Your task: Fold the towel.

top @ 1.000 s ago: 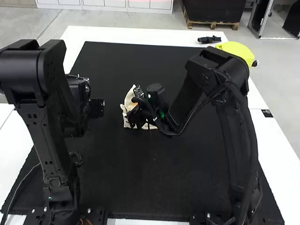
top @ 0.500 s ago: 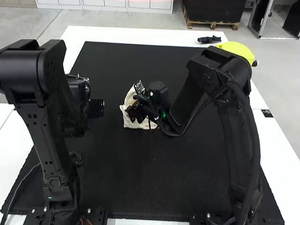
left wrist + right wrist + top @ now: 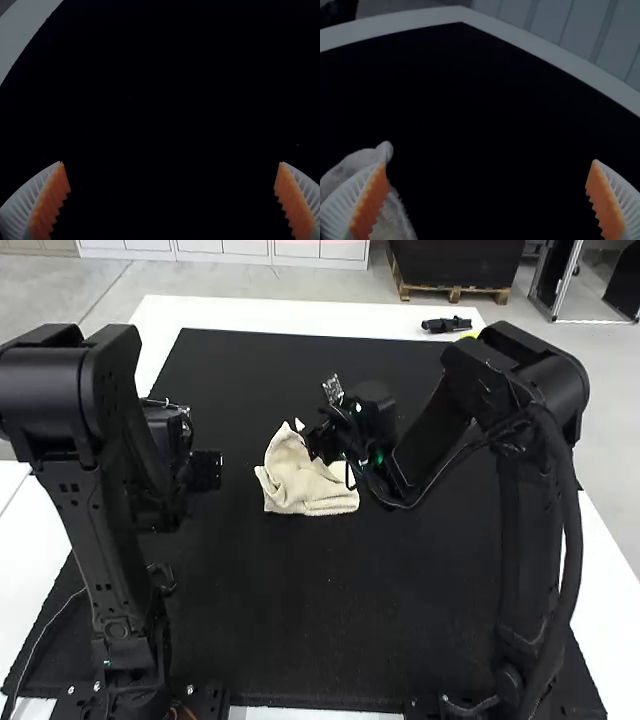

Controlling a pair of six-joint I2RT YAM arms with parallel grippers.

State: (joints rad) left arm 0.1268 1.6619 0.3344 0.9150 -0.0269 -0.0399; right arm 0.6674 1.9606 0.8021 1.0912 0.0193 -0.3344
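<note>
The right gripper [image 3: 316,444] is at the back right side of the cream towel [image 3: 300,485], partly over its edge. The towel lies bunched mid-mat, its left part rising to a peak and its front right part flatter, with layered edges. In the right wrist view the right gripper [image 3: 490,162] stands open, one finger overlapping the towel [image 3: 350,166] and nothing between the two. The left gripper [image 3: 206,470] hangs to the left of the towel, apart from it. Seen from its own wrist, the left gripper [image 3: 171,162] is wide open over bare mat.
A black mat [image 3: 300,610] covers most of the white table [image 3: 160,325]. At the far right edge lie a small black object [image 3: 446,325] and a yellow item [image 3: 469,335], partly behind the right arm. The left arm stands along the mat's left side.
The right gripper has moved right and a little toward the far side, uncovering much more of the towel. The left arm has kept still.
</note>
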